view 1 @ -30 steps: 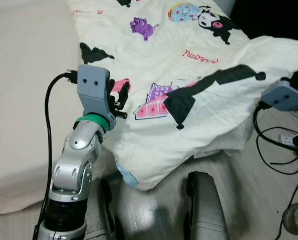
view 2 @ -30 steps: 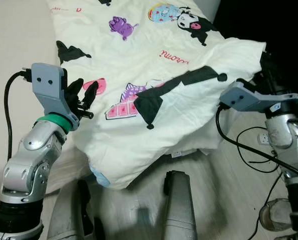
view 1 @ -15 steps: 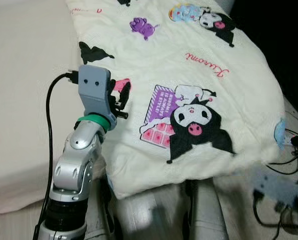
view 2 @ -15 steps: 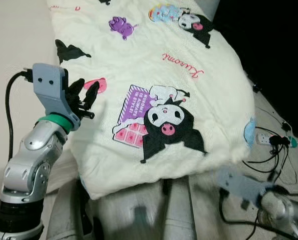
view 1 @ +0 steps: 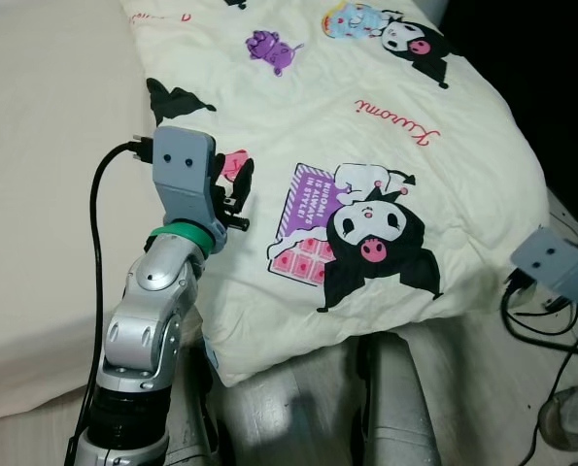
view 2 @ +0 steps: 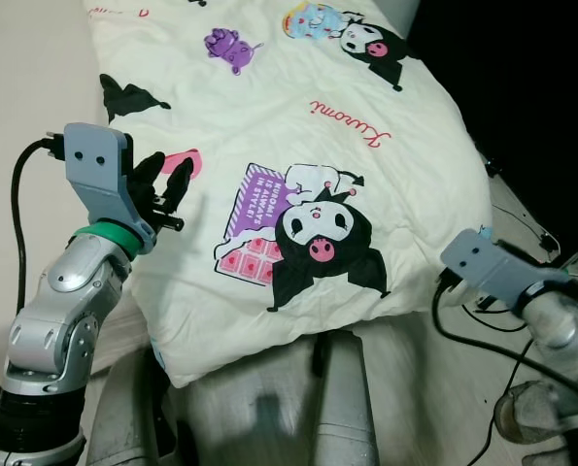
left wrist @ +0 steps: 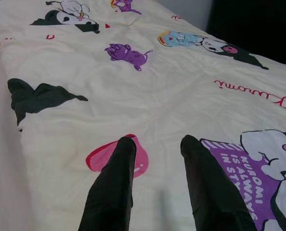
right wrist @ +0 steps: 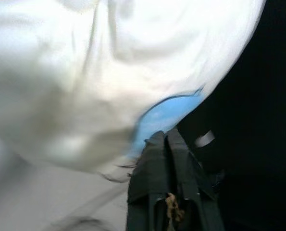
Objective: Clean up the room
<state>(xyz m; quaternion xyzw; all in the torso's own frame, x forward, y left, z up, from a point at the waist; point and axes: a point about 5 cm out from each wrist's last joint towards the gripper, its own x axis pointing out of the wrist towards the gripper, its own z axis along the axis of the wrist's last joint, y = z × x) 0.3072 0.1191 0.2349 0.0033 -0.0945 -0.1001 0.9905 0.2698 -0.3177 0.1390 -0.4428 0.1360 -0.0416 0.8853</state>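
Left eye view: a bed (view 1: 46, 194) with a plain beige sheet carries a cream quilt (view 1: 366, 116) printed with cartoon figures; the quilt lies spread flat, its near edge hanging over the bed's foot above the pale floor (view 1: 289, 427). The left gripper (view 1: 232, 189) is raised over the quilt's left part beside a pink print, fingers parted, holding nothing. Cables (view 1: 561, 330) trail over the floor at right.

Right eye view: the right arm's grey wrist housing (view 2: 488, 262) sits off the quilt's right corner.

Left wrist view: two black fingers (left wrist: 114, 178) stand apart just above the quilt, nothing between them.

Right wrist view: the right gripper (right wrist: 167, 144), fingers pressed together and empty, points at a blurred fold of quilt with a blue patch (right wrist: 164, 113)
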